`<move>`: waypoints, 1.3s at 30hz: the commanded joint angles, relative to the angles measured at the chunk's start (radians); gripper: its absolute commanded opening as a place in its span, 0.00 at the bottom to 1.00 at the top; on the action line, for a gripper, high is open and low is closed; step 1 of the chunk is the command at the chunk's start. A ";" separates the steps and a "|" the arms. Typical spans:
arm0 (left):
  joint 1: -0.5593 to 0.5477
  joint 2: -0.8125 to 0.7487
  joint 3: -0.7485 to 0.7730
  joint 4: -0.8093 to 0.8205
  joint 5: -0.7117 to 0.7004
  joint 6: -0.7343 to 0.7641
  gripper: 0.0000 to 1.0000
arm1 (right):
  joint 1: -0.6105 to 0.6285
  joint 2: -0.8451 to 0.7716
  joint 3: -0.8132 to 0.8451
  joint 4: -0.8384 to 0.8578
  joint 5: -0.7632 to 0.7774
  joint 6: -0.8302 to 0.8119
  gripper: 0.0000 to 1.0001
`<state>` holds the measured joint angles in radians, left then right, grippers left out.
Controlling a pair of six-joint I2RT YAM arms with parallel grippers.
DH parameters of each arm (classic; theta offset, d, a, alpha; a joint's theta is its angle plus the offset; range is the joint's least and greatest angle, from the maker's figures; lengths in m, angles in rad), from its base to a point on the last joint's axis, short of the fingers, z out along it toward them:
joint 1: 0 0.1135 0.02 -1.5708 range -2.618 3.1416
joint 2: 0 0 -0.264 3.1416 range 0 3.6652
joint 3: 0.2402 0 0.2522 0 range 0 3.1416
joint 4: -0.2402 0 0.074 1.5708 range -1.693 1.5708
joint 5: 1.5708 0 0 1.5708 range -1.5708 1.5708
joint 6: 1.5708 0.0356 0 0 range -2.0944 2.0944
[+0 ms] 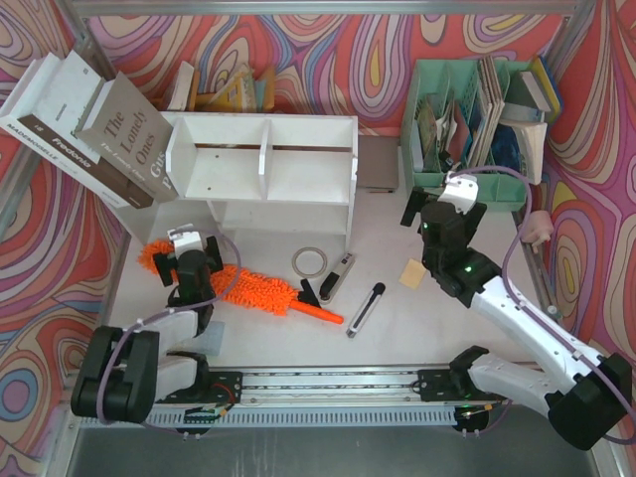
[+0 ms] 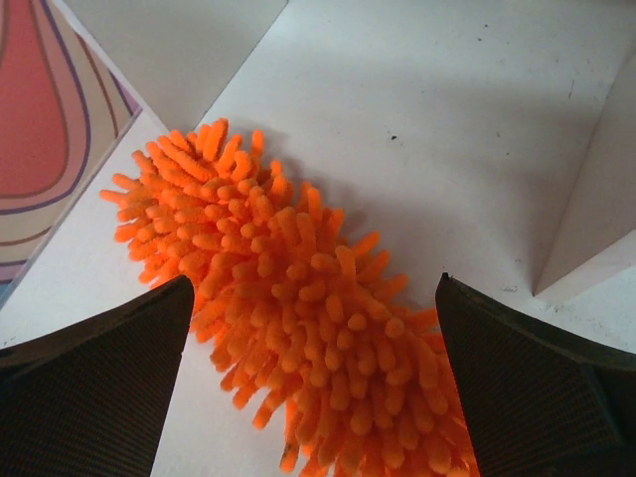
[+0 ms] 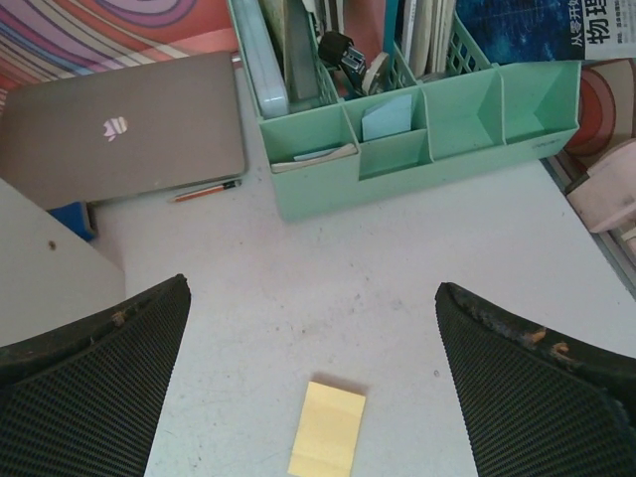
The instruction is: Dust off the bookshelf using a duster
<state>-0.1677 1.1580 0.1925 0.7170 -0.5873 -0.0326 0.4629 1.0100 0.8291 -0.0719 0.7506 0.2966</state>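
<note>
Orange fluffy microfiber duster lies on the white table between the widely spread fingers of the left gripper; the right gripper, likewise spread, is well apart.

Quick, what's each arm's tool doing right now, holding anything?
Left tool: open, holding nothing, over the fluffy orange microfiber duster.
Right tool: open, holding nothing.

Swirl-patterned pink, orange and purple wall panels close cell at 9, 12, 3 o'clock. White scuffed tabletop evenly lit, shadows soft. Silver aluminium frame bar along 12 o'clock edge; ribbed metal rail at 6 o'clock. Mint-green plastic slotted organizer at 1 o'clock
</note>
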 commanded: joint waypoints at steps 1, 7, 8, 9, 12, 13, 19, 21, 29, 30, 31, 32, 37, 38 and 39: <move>0.058 0.071 0.010 0.185 0.148 0.000 0.98 | -0.020 0.011 -0.001 0.016 0.028 0.014 0.99; 0.133 0.166 0.007 0.296 0.243 -0.065 0.98 | -0.041 0.046 0.007 0.033 0.037 -0.006 0.99; 0.138 0.197 -0.001 0.349 0.253 -0.074 0.98 | -0.045 0.052 0.007 0.036 0.035 -0.010 0.99; 0.142 0.223 -0.007 0.389 0.292 -0.071 0.98 | -0.051 0.056 0.006 0.041 0.030 -0.013 0.99; 0.147 0.378 -0.006 0.547 0.378 -0.032 0.98 | -0.067 0.067 -0.020 0.093 0.024 -0.051 0.99; 0.148 0.417 -0.012 0.609 0.387 -0.031 0.98 | -0.075 0.071 -0.034 0.118 0.024 -0.063 0.99; 0.151 0.373 0.101 0.314 0.415 -0.030 0.98 | -0.162 0.137 -0.120 0.255 -0.008 -0.089 0.99; 0.152 0.358 0.128 0.252 0.396 -0.040 0.98 | -0.187 0.160 -0.168 0.329 -0.006 -0.108 0.99; 0.152 0.366 0.145 0.230 0.269 -0.091 0.98 | -0.229 0.312 -0.377 0.725 -0.036 -0.167 0.99; 0.152 0.365 0.153 0.216 0.269 -0.093 0.98 | -0.230 0.341 -0.399 0.786 -0.040 -0.184 0.99; 0.152 0.369 0.158 0.217 0.269 -0.091 0.98 | -0.231 0.367 -0.426 0.862 -0.049 -0.209 0.99; 0.152 0.373 0.158 0.219 0.269 -0.089 0.98 | -0.232 0.395 -0.447 0.934 -0.061 -0.233 0.99; 0.152 0.370 0.159 0.214 0.270 -0.091 0.98 | -0.245 0.477 -0.525 1.175 -0.178 -0.311 0.99; 0.152 0.368 0.160 0.213 0.270 -0.091 0.98 | -0.255 0.487 -0.528 1.185 -0.204 -0.309 0.99; 0.152 0.371 0.159 0.213 0.270 -0.091 0.98 | -0.265 0.497 -0.533 1.208 -0.228 -0.314 0.99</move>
<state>-0.0196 1.5299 0.3405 0.9405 -0.3042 -0.1101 0.2295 1.4807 0.3103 0.8810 0.6209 0.0387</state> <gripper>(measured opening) 0.983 0.987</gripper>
